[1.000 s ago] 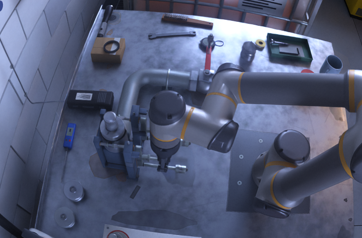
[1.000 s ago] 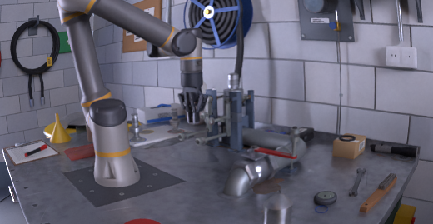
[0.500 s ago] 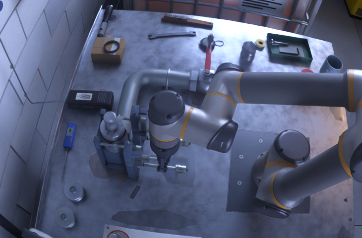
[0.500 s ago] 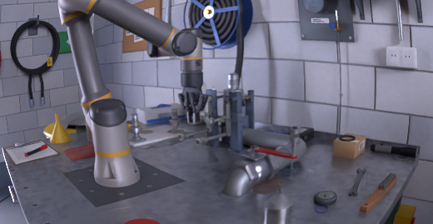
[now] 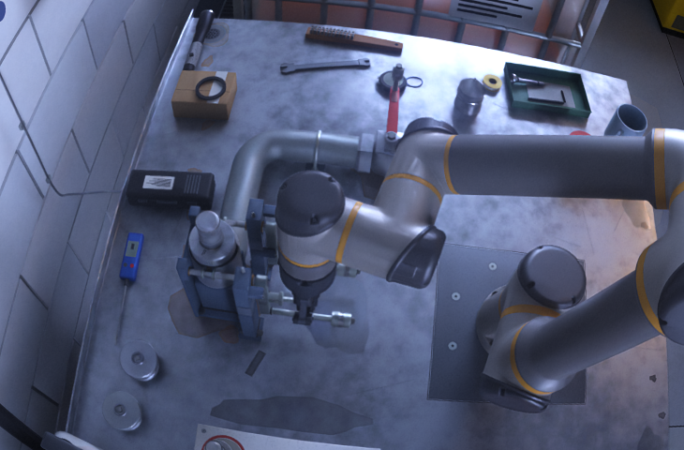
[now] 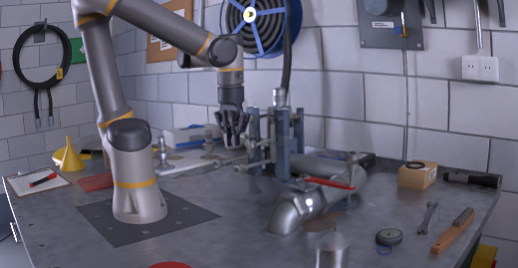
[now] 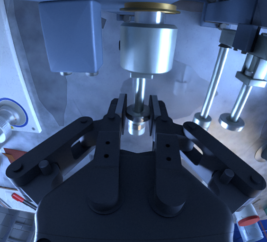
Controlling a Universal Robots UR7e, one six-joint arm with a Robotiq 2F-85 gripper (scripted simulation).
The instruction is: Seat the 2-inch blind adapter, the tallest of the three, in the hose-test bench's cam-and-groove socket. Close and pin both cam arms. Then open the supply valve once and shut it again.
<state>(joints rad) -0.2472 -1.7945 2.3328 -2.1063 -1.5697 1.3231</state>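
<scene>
The tall blind adapter (image 5: pixel 211 233) stands upright in the socket of the blue hose-test bench (image 5: pixel 231 270), its stepped metal top showing above the frame. A steel locking pin (image 7: pixel 136 121) with a knobbed end is held between the fingers of my gripper (image 7: pixel 137 114), which is closed on it at the right side of the bench. The pin's shaft runs into a round metal boss (image 7: pixel 148 47) under a brass washer. Two more rods (image 7: pixel 221 84) hang beside it. The supply valve's red handle (image 5: pixel 392 109) sticks out across the pipe behind.
Behind the bench a grey elbow pipe (image 5: pixel 279 154) curves toward the valve. Two shorter adapters (image 5: pixel 139 360) (image 5: pixel 122 409) sit at the near left edge. A black box (image 5: pixel 170 187), a blue tester (image 5: pixel 132 256), a cardboard box (image 5: pixel 204 94) and a wrench (image 5: pixel 324 65) lie around.
</scene>
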